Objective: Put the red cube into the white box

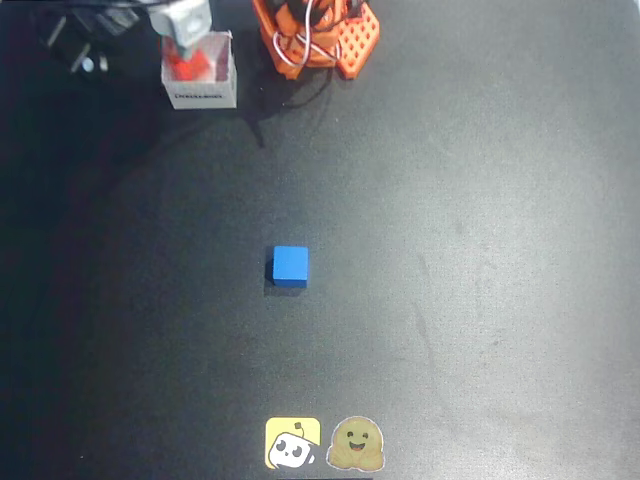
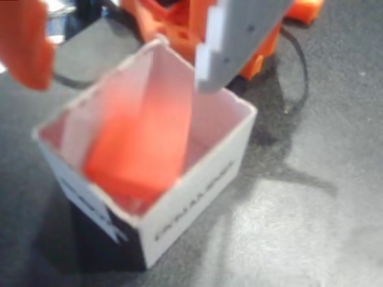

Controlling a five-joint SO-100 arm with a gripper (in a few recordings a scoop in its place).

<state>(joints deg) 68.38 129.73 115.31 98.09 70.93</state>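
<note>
Red cube (image 2: 139, 149) lies inside the white box (image 2: 197, 197), tilted, with one lower edge near the front wall that carries dark printed text; its outline is blurred in the wrist view. In the overhead view the cube (image 1: 196, 67) shows as a red patch within the box (image 1: 203, 96), which stands at the upper left of the black table (image 1: 480, 280). The gripper (image 2: 119, 54) is positioned directly above the box opening. Its grey finger (image 2: 239, 36) reaches down over the rear right of the opening, and its orange finger (image 2: 24, 42) sits at the upper left of the wrist view, outside the left wall. The jaws stand wide apart, and neither finger touches the cube. In the overhead view the grey part of the gripper (image 1: 186, 22) overlaps the rear rim of the box. The orange arm base (image 1: 315, 35) sits just right of the box, with a cable looping across it. A blue cube (image 1: 290, 266) rests near the table centre, well apart from the box. Two stickers, one yellow (image 1: 293, 444) and one tan (image 1: 357, 444), lie side by side at the bottom edge of the table.
</note>
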